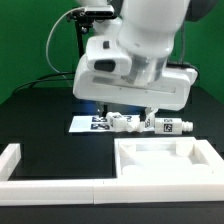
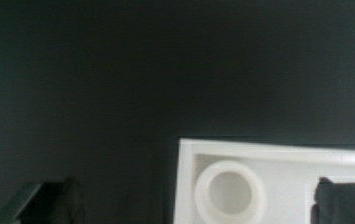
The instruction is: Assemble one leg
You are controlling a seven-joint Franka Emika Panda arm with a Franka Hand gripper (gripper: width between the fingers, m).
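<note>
Exterior view's right side: leg (image 1: 166, 126) low beside the fingers (image 1: 150, 109).

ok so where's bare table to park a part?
Free: black table between the white corner rail and the tray-like part; also the stretch to the exterior view's left of the marker board. Crowded: the row of legs by that board, under the end effector.

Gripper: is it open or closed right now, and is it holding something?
Gripper: open, jaws wide apart, holding nothing.
</note>
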